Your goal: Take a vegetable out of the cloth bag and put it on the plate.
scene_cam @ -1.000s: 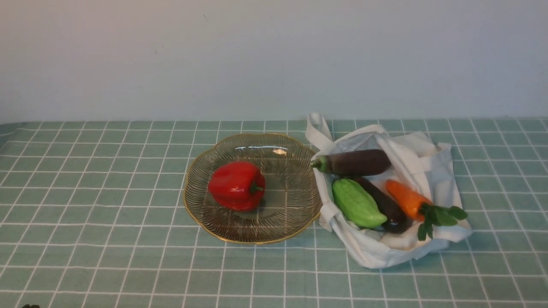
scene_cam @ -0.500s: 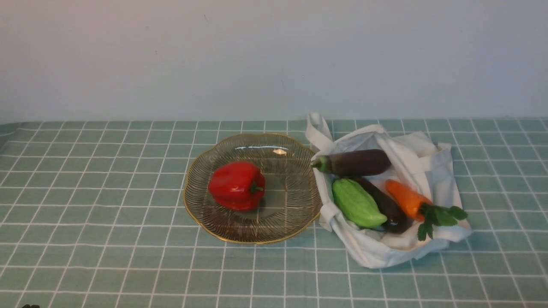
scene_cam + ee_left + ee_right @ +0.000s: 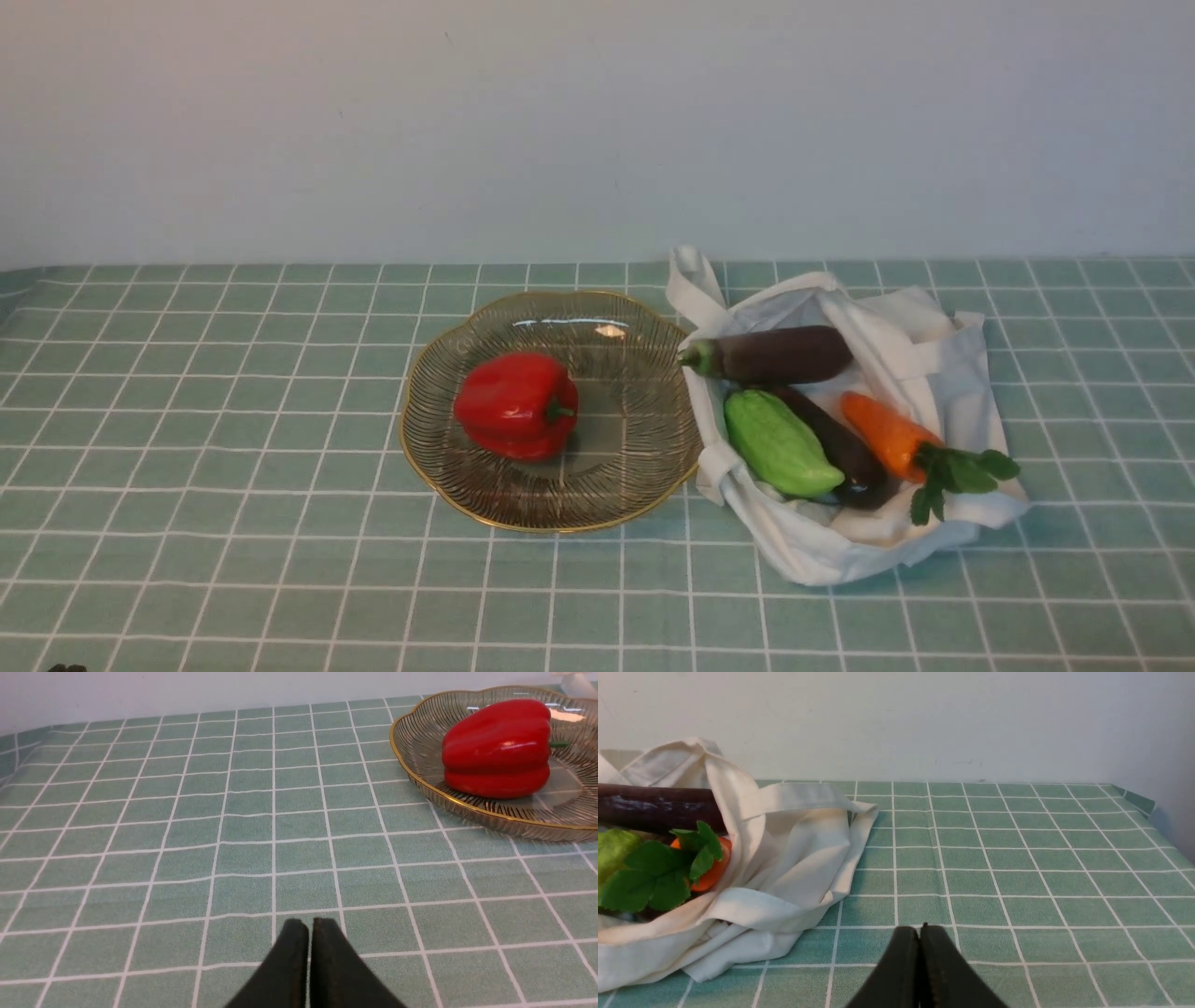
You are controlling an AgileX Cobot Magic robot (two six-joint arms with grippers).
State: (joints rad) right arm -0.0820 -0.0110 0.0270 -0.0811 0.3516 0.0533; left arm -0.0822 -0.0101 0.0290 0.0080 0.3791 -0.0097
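The red bell pepper (image 3: 514, 404) lies on its side in the left half of the plate (image 3: 597, 495), its short green stem pointing toward the robot's right, at the cloth bag (image 3: 934, 364). Its stem-to-base axis runs roughly left to right across the table (image 3: 205, 485). The skin is glossy and smooth, lobed into soft bulges, with a bright highlight along the upper flank.

The plate is a round clear glass dish with fine radial ribbing, a scalloped edge and a thin gold rim. Just beside it, touching or nearly touching its right edge, the soft white fabric bag lies slumped open with its strap handles loose. Inside rest a dark purple eggplant (image 3: 770, 355) lying crosswise, a light green ridged gourd (image 3: 780, 443), a second dark eggplant (image 3: 836, 450) and an orange carrot (image 3: 887, 434) with green leaves.

A green cloth with a white grid covers the table.

The left end effector (image 3: 310, 926) is closed, its dark fingers pressed together and holding nothing, over bare cloth well apart from the plate. The right end effector (image 3: 920, 933) is likewise pinched closed and empty, near the bag's loose edge.
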